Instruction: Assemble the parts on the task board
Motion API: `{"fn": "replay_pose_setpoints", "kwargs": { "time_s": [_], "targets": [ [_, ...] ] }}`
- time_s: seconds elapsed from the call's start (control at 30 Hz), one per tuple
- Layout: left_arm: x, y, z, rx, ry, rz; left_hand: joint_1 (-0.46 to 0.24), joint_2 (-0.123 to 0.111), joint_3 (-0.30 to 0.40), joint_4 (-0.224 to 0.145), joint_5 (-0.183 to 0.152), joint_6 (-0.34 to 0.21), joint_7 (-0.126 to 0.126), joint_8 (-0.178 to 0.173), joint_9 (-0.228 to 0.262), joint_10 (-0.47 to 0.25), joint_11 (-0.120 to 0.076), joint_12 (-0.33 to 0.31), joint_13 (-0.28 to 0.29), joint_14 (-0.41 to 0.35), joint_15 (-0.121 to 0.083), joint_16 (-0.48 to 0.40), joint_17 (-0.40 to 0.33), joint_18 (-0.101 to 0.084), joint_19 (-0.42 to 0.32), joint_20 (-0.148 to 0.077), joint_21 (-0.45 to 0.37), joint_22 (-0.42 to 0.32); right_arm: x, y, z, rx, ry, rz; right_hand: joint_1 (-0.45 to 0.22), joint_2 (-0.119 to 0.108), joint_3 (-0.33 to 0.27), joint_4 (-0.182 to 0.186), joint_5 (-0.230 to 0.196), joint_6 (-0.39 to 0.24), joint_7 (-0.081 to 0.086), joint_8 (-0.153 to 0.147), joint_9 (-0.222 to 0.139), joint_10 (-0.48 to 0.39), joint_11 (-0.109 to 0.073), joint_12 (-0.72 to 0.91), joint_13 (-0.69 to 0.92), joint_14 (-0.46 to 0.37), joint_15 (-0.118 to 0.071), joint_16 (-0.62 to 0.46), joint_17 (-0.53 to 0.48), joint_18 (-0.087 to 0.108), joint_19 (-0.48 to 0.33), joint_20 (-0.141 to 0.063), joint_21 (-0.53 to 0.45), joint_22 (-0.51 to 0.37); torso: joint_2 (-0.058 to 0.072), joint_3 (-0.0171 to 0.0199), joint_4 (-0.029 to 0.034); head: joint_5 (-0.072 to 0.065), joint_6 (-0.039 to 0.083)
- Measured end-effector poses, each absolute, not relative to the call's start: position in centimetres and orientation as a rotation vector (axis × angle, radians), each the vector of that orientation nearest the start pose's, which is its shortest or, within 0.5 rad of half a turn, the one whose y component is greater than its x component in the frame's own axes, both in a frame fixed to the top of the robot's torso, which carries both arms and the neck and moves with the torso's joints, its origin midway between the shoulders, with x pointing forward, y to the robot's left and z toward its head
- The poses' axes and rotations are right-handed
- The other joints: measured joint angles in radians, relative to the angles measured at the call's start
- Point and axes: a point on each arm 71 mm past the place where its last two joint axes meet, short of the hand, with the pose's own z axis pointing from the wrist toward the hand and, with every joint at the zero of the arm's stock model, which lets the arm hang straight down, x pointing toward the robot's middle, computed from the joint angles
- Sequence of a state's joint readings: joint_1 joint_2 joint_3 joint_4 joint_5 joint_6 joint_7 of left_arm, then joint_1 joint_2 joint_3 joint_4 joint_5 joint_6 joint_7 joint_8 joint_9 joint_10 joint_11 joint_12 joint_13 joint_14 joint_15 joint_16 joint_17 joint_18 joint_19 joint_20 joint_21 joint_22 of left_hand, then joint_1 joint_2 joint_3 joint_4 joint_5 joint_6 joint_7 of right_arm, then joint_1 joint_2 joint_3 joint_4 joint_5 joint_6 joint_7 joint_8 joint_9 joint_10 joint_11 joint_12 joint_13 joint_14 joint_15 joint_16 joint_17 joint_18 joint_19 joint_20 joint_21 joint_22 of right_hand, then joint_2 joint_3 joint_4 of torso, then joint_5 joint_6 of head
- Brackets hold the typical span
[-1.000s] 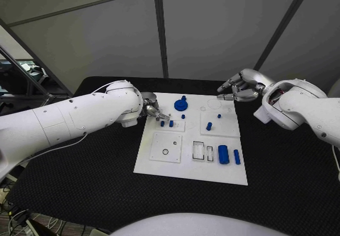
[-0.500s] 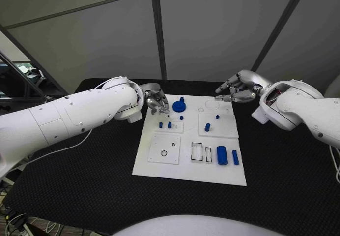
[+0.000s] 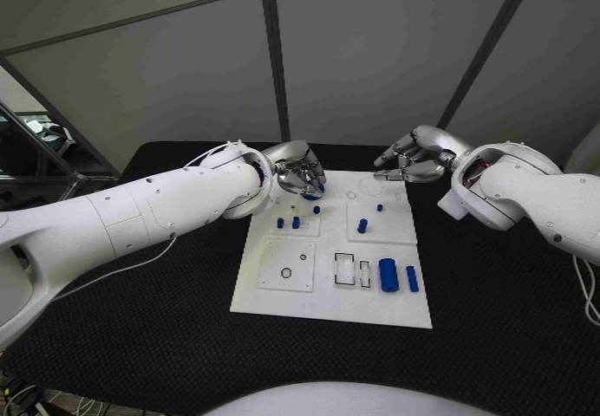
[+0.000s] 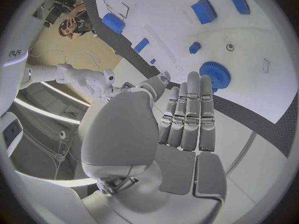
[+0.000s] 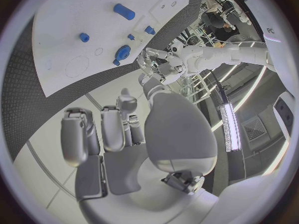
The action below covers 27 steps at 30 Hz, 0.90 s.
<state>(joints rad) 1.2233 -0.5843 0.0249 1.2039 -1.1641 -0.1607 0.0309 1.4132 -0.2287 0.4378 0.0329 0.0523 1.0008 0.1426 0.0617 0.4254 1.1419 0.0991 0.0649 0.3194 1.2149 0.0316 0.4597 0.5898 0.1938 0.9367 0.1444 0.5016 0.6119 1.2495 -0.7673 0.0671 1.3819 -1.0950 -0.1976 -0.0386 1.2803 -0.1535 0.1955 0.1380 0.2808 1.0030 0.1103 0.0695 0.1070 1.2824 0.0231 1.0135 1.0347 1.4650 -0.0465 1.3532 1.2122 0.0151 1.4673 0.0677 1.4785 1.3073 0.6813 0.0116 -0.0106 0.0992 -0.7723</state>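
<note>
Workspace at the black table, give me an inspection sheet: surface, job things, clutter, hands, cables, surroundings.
Surface: black table, textured mat, white task board in the middle.
Job's things: blue gear at the board's far edge, close by the left hand's fingertips; contact cannot be told. Small blue pegs stand mid-board; blue cylinder and slim blue bar lie on the near right part.
Clutter: nothing seen.
Hands: left hand above the gear, fingers extended, holding nothing visible. Right hand over the board's far right corner, fingers curled, nothing in them.
Cables: white cable hangs under the left arm.
Surroundings: grey panel walls behind the table.
</note>
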Motion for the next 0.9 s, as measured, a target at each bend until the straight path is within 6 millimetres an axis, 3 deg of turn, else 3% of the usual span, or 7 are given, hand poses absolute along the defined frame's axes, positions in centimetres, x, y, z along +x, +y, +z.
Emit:
{"fn": "replay_pose_setpoints", "kwargs": {
  "time_s": [0.27,0.37,0.57,0.7,0.9],
  "targets": [
    [54.8,13.7,-18.3,0.147,1.745,-0.799,-0.017,0.006,-0.054,0.004,0.000,0.000,0.000,0.000,-0.042,0.000,0.000,0.000,-0.053,0.056,-0.011,0.052,0.020,0.000,0.060,-0.012,0.018,0.008,53.0,-20.1,-13.7,0.157,1.701,0.860,0.000,0.000,0.000,0.000,0.000,0.000,0.000,0.000,0.000,0.000,0.000,0.000,0.000,0.000,0.000,0.000,0.000,0.000,0.000,0.000,0.000,0.000,0.000,-0.0006,0.0000,-0.005,0.000],
    [54.9,13.4,-18.5,0.199,1.752,-0.763,-0.017,0.007,-0.072,0.003,0.000,0.011,-0.001,0.000,-0.058,0.009,-0.009,0.007,-0.072,0.101,-0.019,0.107,0.045,0.000,0.100,-0.019,0.044,0.021,53.0,-20.0,-13.7,0.156,1.701,0.861,0.000,0.000,0.003,0.003,0.000,0.000,0.000,0.000,0.000,0.000,0.000,0.000,0.000,0.000,0.000,0.000,0.000,0.000,0.000,0.000,0.000,0.000,0.000,-0.0009,0.0000,-0.006,-0.001],
    [55.0,13.1,-19.0,0.274,1.779,-0.695,-0.025,0.014,-0.090,0.008,0.000,0.035,-0.011,0.006,-0.095,0.024,-0.024,0.012,-0.120,0.211,-0.033,0.479,0.325,0.000,0.177,-0.041,0.137,0.088,53.1,-20.0,-13.7,0.156,1.702,0.861,0.000,0.000,0.003,0.003,0.000,0.000,0.000,0.000,0.001,0.000,0.000,0.000,0.000,0.000,0.000,0.000,0.000,0.000,0.000,0.000,0.000,0.000,-0.001,-0.0008,0.0000,-0.006,-0.002],
    [55.1,13.2,-19.3,0.302,1.803,-0.655,-0.019,0.020,-0.090,0.008,0.000,0.038,-0.013,0.006,-0.114,0.024,-0.024,0.012,-0.144,0.229,-0.037,0.611,0.429,0.001,0.188,-0.041,0.183,0.127,53.1,-20.0,-13.8,0.156,1.702,0.861,0.000,0.000,0.003,0.003,0.000,0.000,0.000,0.000,0.001,0.000,0.000,0.000,0.000,0.000,0.000,0.000,0.000,0.000,0.000,0.000,0.000,0.000,-0.001,-0.0005,0.0006,-0.006,-0.003],
    [55.2,13.1,-19.8,0.328,1.833,-0.615,-0.016,0.023,-0.093,0.011,0.000,0.042,-0.015,0.006,-0.132,0.028,-0.028,0.015,-0.168,0.245,-0.035,0.716,0.512,-0.001,0.241,-0.044,0.309,0.243,53.1,-19.9,-13.8,0.156,1.702,0.861,0.000,0.000,0.003,0.003,0.000,0.000,0.000,0.000,0.001,0.000,0.000,0.000,0.000,0.000,0.000,0.000,0.000,0.000,0.000,0.000,0.000,0.000,-0.001,-0.0001,0.0013,-0.007,-0.004]
  ]
}}
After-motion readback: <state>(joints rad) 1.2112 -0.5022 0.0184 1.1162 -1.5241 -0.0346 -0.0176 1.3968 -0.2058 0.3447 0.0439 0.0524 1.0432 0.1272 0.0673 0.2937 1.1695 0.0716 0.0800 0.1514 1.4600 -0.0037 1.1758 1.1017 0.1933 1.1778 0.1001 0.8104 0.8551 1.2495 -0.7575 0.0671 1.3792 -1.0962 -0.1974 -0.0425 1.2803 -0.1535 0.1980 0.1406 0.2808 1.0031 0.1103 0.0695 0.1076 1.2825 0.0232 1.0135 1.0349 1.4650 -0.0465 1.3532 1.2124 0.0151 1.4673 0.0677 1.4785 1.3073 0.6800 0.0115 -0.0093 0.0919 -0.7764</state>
